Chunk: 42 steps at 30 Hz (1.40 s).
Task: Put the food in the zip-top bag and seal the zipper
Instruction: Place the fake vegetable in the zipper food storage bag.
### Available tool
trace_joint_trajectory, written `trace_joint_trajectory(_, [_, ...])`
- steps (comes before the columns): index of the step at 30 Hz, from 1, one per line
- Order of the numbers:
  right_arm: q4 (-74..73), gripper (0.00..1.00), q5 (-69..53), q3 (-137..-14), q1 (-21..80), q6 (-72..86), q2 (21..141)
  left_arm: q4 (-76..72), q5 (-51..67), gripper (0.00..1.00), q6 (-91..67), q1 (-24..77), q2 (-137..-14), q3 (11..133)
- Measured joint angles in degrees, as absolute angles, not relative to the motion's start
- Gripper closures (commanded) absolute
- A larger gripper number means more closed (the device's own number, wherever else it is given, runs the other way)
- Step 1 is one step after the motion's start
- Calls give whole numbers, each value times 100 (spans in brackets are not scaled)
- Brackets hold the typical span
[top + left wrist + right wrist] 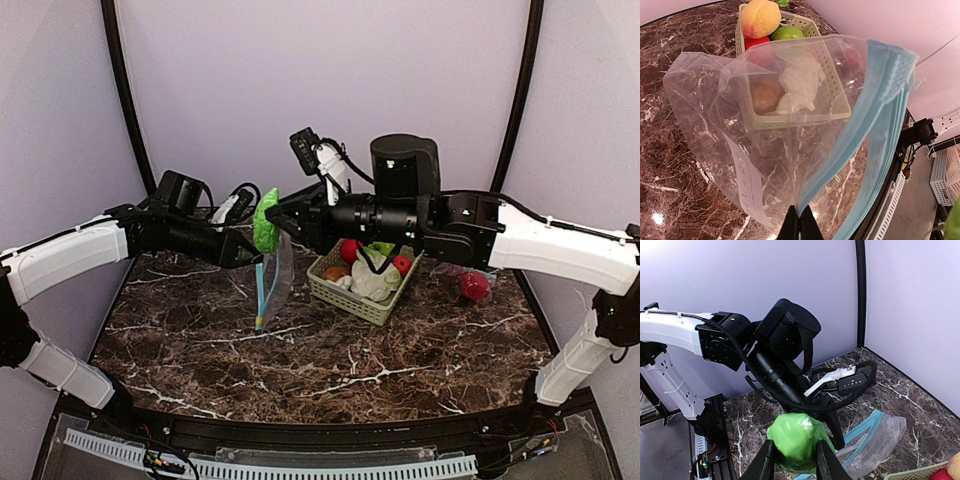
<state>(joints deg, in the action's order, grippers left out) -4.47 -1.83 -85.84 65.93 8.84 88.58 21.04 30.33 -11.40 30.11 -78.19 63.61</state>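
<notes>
My left gripper (256,258) is shut on the blue zipper edge of the clear zip-top bag (272,285) and holds it hanging with its lower end near the tabletop; in the left wrist view my left gripper (799,226) pinches the bag (765,165) with its mouth gaping. My right gripper (272,218) is shut on a green toy vegetable (265,222), held just above the bag's top; in the right wrist view my right gripper (796,460) grips the green vegetable (796,440). More food lies in the pale green basket (345,296): red pieces, an orange one and white cauliflower (372,282).
A red toy fruit (474,286) lies on the marble table right of the basket. The left arm (770,360) fills the middle of the right wrist view. Pale lavender walls close the back and sides. A white slotted rail (300,466) runs along the near edge.
</notes>
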Motion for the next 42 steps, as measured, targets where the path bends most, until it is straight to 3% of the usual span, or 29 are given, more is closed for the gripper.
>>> trace_joint_trajectory(21, [-1420, 72, 1339, -9424, 6600, 1302, 10173, 1824, 3395, 99, -1223, 3011, -7819, 6241])
trace_joint_trajectory(31, [-2123, 72, 1251, -9915, 6464, 2206, 10514, 1570, 3559, 99, -1319, 3011, -7765, 6097])
trace_joint_trajectory(42, [-2414, 59, 1149, -9913, 6407, 2899, 10525, 1459, 3557, 99, -1387, 3011, -7684, 6049])
